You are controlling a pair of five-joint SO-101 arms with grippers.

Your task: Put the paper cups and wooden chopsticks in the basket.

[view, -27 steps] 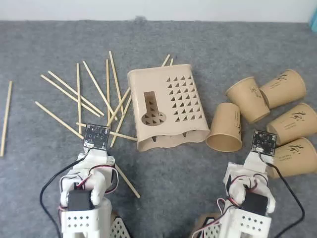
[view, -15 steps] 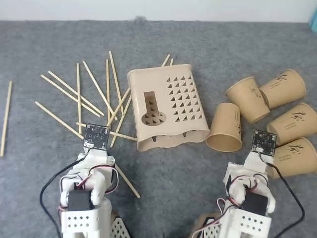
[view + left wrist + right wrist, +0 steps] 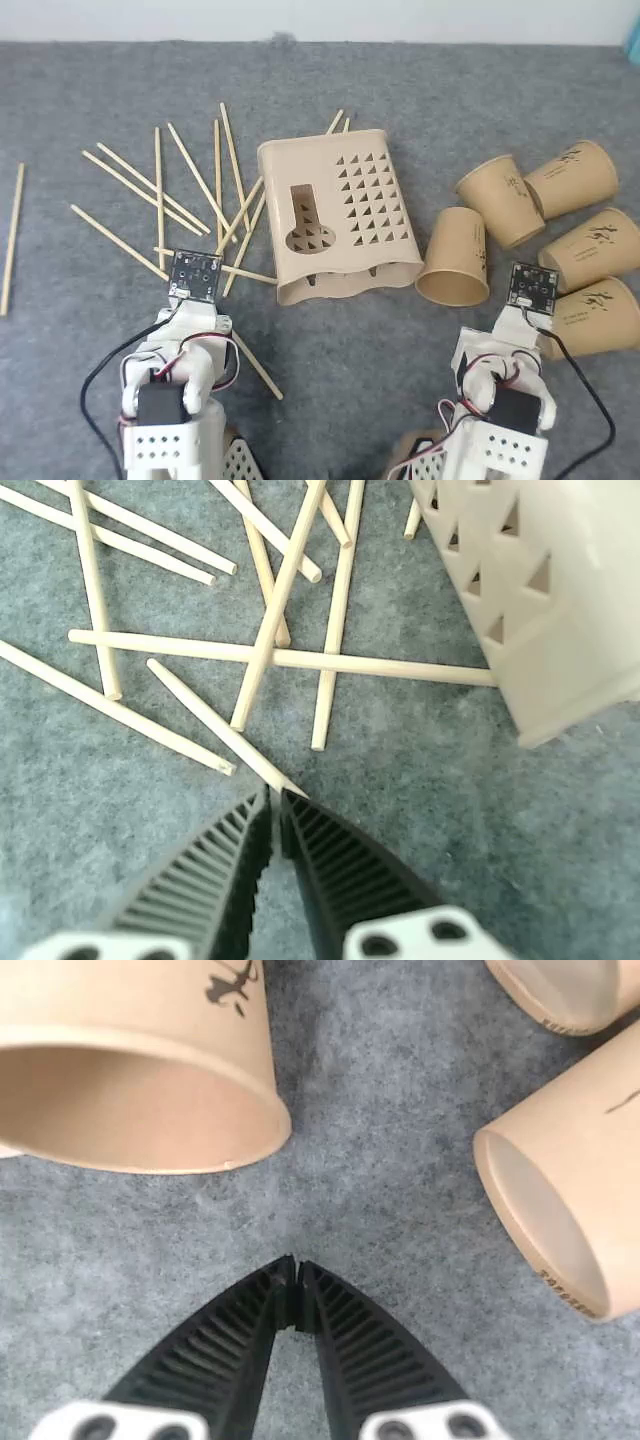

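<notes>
Nothing has moved since the earlier frames; both my arms sit parked at the near edge. My left gripper (image 3: 277, 815) is pressed together and empty, its tips over the middle of one stick. My right gripper (image 3: 297, 1295) is likewise closed on nothing, aimed at bare carpet (image 3: 400, 1160) between two cup mouths. Each faces its own pile, which I judge to be the split of work. Farther out, the basket (image 3: 335, 215) lies on its side mid-table, with the wooden chopsticks (image 3: 195, 175) strewn at its 9 to 10 o'clock and five paper cups (image 3: 455, 260) toppled at its 3 o'clock.
</notes>
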